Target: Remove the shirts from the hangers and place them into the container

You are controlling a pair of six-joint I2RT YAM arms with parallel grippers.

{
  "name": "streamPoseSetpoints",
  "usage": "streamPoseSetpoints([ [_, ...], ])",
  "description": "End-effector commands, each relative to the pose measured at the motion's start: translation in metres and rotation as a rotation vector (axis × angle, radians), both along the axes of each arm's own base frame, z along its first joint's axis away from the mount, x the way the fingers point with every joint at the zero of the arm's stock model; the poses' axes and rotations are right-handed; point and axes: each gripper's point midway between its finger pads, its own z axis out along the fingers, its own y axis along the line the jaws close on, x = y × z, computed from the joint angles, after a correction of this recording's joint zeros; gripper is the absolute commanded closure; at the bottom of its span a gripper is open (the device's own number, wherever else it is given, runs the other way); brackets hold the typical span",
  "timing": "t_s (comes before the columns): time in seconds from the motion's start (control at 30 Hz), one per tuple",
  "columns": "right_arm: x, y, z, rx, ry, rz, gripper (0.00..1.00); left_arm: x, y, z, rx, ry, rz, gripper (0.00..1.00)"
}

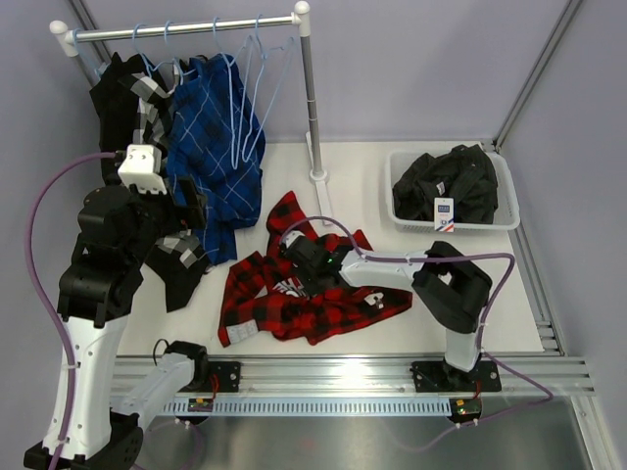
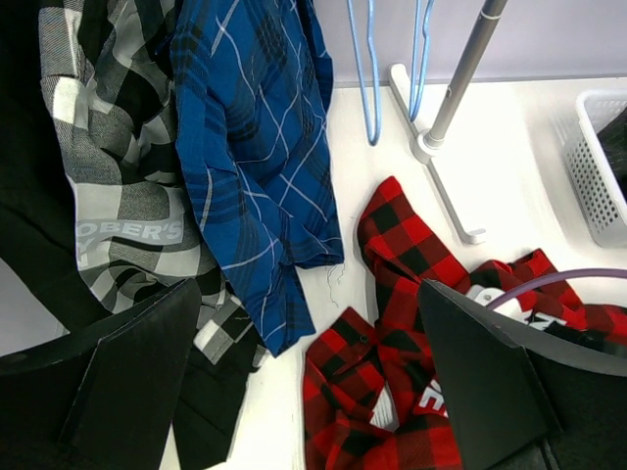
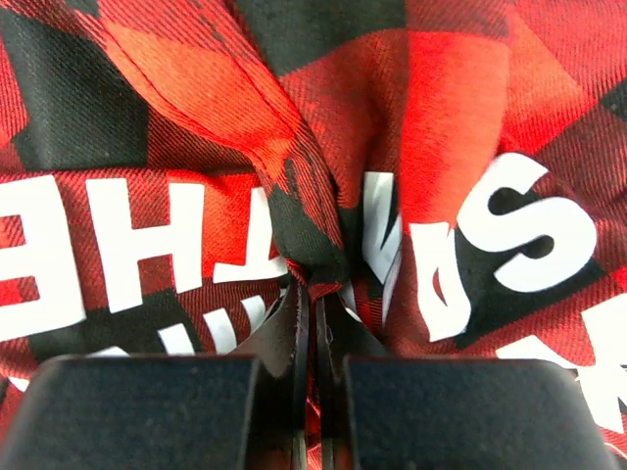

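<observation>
Grip secured: my right gripper (image 3: 313, 294) pinches the red plaid shirt (image 1: 294, 308); my left gripper (image 2: 306, 387) gapes beside the blue shirt (image 1: 216, 147).

A white table (image 1: 372, 186) sits inside plain, pale lavender-grey walls (image 1: 411, 69), with grey metal struts (image 1: 535, 69) running up the far corners. A white-and-metal clothes rail (image 1: 186, 26) stands at the far left. A ribbed aluminium track (image 1: 333, 374) lines the near edge. The light is soft and even.

Red-black plaid shirt (image 1: 260, 299), white lettering; blue shirt (image 1: 211, 157), thin white checks; white basket (image 1: 506, 191), seemingly charcoal shirt (image 1: 451, 181).
</observation>
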Motion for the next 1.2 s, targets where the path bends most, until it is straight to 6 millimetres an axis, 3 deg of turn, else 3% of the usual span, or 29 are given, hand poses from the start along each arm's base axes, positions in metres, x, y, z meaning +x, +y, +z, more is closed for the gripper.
streamPoseSetpoints([
  [0.0,-0.008,-0.014,0.025,0.080,0.049,-0.028,1.00,0.002,-0.006,0.010,-0.012,-0.034,-0.035,0.01],
  [0.07,0.006,-0.016,0.067,0.175,0.000,-0.056,1.00,0.002,-0.007,0.013,-0.013,-0.042,-0.040,0.01],
  [0.1,0.014,-0.017,0.114,0.274,-0.065,-0.067,1.00,0.002,-0.007,0.014,-0.013,-0.043,-0.038,0.01],
  [0.17,0.042,-0.035,0.179,0.372,-0.173,-0.128,1.00,0.001,-0.007,0.016,-0.015,-0.048,-0.041,0.01],
  [0.2,0.055,-0.044,0.243,0.461,-0.290,-0.148,1.00,0.001,-0.008,0.016,-0.017,-0.047,-0.042,0.01],
  [0.27,0.077,-0.080,0.297,0.470,-0.416,-0.222,1.00,0.002,-0.009,0.016,-0.021,-0.043,-0.046,0.01],
  [0.3,0.082,-0.094,0.352,0.534,-0.513,-0.250,1.00,0.003,-0.010,0.016,-0.024,-0.041,-0.053,0.01],
  [0.33,0.093,-0.133,0.420,0.569,-0.660,-0.329,1.00,0.004,-0.011,0.015,-0.028,-0.038,-0.052,0.01],
  [0.37,0.098,-0.141,0.421,0.562,-0.668,-0.351,1.00,0.004,-0.011,0.015,-0.028,-0.038,-0.052,0.01],
  [0.4,0.099,-0.158,0.460,0.599,-0.748,-0.390,1.00,0.006,-0.011,0.014,-0.029,-0.033,-0.051,0.01],
  [0.5,0.111,-0.200,0.513,0.624,-0.881,-0.498,1.00,0.007,-0.012,0.014,-0.030,-0.031,-0.051,0.01],
  [0.53,0.103,-0.213,0.552,0.678,-0.958,-0.510,1.00,0.008,-0.014,0.013,-0.031,-0.023,-0.061,0.01],
  [0.57,0.103,-0.222,0.567,0.682,-0.998,-0.537,1.00,0.008,-0.016,0.012,-0.035,-0.021,-0.076,0.01],
  [0.6,0.116,-0.235,0.572,0.626,-1.046,-0.583,1.00,0.009,-0.017,0.012,-0.037,-0.020,-0.077,0.01],
  [0.63,0.107,-0.247,0.604,0.667,-1.122,-0.600,1.00,0.010,-0.018,0.011,-0.038,-0.014,-0.081,0.01],
  [0.7,0.120,-0.260,0.618,0.647,-1.178,-0.648,1.00,0.012,-0.018,0.010,-0.038,-0.009,-0.081,0.01],
  [0.73,0.113,-0.277,0.641,0.676,-1.247,-0.679,1.00,0.012,-0.019,0.008,-0.036,-0.003,-0.081,0.01],
  [0.87,0.114,-0.305,0.665,0.704,-1.352,-0.744,1.00,0.015,-0.020,0.005,-0.041,0.009,-0.084,0.01],
  [1.0,0.117,-0.322,0.667,0.693,-1.386,-0.770,1.00,0.016,-0.023,0.001,-0.047,0.021,-0.095,0.01],
  [1.17,0.145,-0.343,0.635,0.667,-1.330,-0.825,1.00,0.019,-0.022,-0.004,-0.038,0.035,-0.089,0.01],
])
